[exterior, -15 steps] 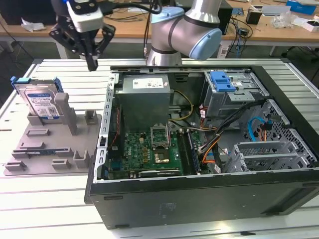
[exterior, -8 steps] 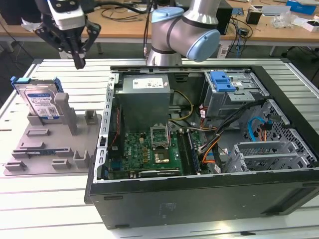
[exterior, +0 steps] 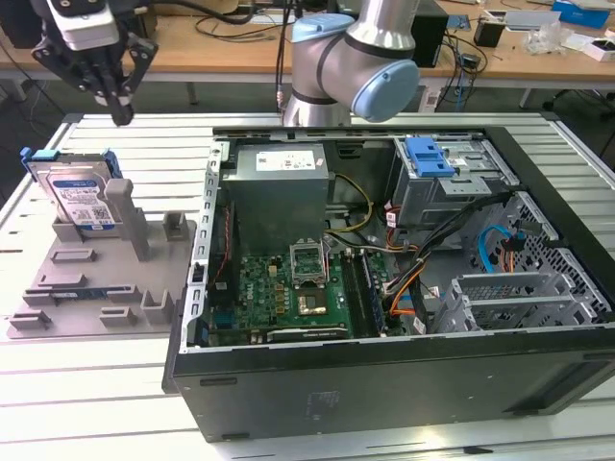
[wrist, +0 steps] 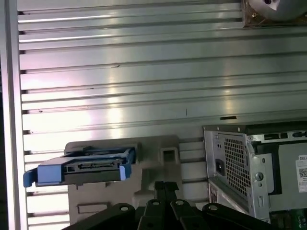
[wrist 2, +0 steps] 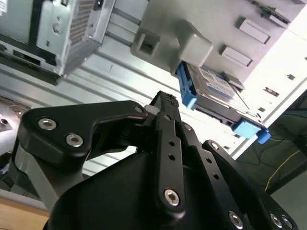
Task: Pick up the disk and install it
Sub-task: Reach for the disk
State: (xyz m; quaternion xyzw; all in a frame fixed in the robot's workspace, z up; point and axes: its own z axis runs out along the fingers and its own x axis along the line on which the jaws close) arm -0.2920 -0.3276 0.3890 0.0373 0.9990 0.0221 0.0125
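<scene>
The disk [exterior: 82, 197], a silver drive with a white-and-blue label in a blue carrier frame, stands on edge in a grey holder [exterior: 96, 279] at the exterior view's left. My gripper [exterior: 120, 113] hangs above it and slightly toward the open case, apart from it, fingers pressed together with nothing between them. In the second wrist view the shut gripper [wrist 2: 165, 101] points toward the disk [wrist 2: 216, 88]. In the first wrist view the disk [wrist: 81, 167] shows edge-on beside the gripper [wrist: 164, 184].
An open computer case [exterior: 384, 384] lies to the exterior view's right of the holder, with a grey drive cage [exterior: 452, 187] topped by a blue bracket [exterior: 428, 156]. The slatted metal table [exterior: 96, 403] carries both. A cluttered desk [exterior: 519, 48] runs behind.
</scene>
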